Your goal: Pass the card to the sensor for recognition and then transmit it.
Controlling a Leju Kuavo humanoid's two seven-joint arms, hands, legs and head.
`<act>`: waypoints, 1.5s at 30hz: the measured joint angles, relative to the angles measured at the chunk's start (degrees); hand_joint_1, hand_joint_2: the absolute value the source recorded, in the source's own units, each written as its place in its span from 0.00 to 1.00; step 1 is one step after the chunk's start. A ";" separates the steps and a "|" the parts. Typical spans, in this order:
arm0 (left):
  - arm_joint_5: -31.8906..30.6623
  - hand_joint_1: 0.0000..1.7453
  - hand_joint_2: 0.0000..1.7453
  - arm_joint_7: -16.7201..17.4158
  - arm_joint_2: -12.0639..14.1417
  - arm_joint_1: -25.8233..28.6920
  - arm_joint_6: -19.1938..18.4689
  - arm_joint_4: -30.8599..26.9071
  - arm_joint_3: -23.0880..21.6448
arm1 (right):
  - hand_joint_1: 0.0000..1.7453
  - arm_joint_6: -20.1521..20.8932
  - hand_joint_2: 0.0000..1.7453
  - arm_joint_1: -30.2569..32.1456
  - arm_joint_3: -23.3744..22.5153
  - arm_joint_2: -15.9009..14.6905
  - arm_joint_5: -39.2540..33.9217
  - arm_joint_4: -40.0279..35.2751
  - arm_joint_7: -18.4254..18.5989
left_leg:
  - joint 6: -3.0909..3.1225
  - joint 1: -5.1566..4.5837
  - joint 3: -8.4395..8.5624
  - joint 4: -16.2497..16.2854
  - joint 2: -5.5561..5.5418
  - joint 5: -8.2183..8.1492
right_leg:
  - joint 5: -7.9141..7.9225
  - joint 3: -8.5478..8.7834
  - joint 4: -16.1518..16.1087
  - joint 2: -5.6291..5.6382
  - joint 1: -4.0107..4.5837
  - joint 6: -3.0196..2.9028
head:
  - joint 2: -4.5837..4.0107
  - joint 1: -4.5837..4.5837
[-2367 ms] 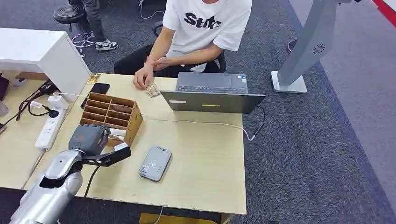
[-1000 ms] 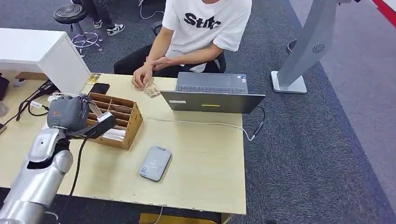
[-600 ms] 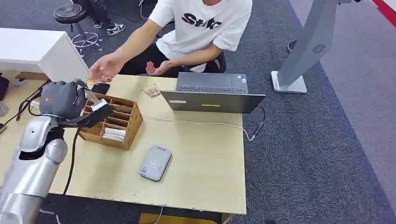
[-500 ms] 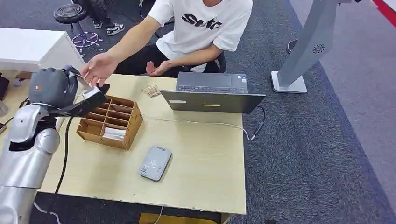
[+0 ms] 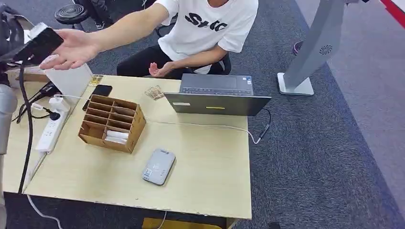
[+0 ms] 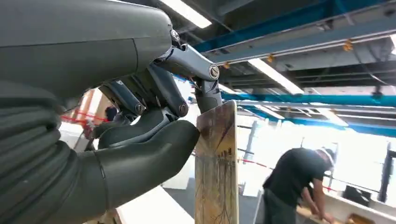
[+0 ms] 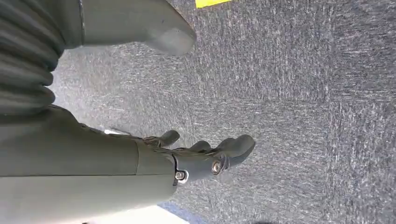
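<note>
In the head view my left hand (image 5: 8, 34) is raised high at the far left, partly cut by the picture's edge, and pinches a brown patterned card (image 5: 40, 40). The left wrist view shows that card (image 6: 215, 169) at an angle between the thumb and fingers (image 6: 161, 91) of the left hand (image 6: 144, 140). A person's open palm (image 5: 71, 48) reaches out right beside the card's tip. The grey card sensor (image 5: 158, 166) lies flat on the wooden table (image 5: 205, 167), well below the card. My right hand (image 7: 205, 161) hangs over grey carpet, fingers apart and holding nothing.
A brown wooden organiser (image 5: 113, 123) stands left of the sensor. An open laptop (image 5: 217, 95) with a trailing cable sits at the table's far side, in front of the seated person (image 5: 210, 28). A white power strip (image 5: 50, 130), a black phone (image 5: 99, 90) and a white cabinet (image 5: 71, 78) lie at the left.
My left arm has lifted the card from beside the organiser up and to the far left. The person's hand has left the table and stretched out to meet the card.
</note>
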 joint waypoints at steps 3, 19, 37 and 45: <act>0.46 1.00 1.00 0.00 0.15 -1.66 0.02 1.89 0.48 | 0.00 0.02 1.00 -0.18 0.00 0.02 0.13 0.00 0.15 | 0.00 0.00 0.00 0.00 -0.01 0.00 | 0.00 0.00 0.00 -0.01 0.00 0.00 | 0.00 0.00; 7.28 0.30 1.00 -2.73 -2.79 -2.81 5.48 8.30 3.14 | 0.00 0.09 1.00 -0.48 0.00 0.37 1.20 0.00 0.50 | 0.00 -0.01 0.00 0.01 -0.01 0.00 | 0.01 0.00 0.00 0.01 -0.01 0.01 | 0.00 0.02; 11.43 0.00 1.00 -4.39 -4.98 -1.49 4.88 4.39 5.53 | 0.00 0.15 1.00 -0.40 0.00 0.61 2.47 0.00 0.94 | 0.00 -0.01 0.00 0.01 -0.01 0.01 | 0.03 0.00 0.00 0.00 -0.01 0.04 | 0.00 0.04; 13.74 0.00 1.00 -6.90 -5.05 2.86 5.07 1.64 5.53 | 0.00 -0.04 1.00 -0.26 -0.85 0.63 2.30 0.00 0.22 | 0.00 -0.01 0.02 0.00 0.00 0.01 | 0.03 0.01 0.00 0.00 -0.01 0.04 | 0.00 0.02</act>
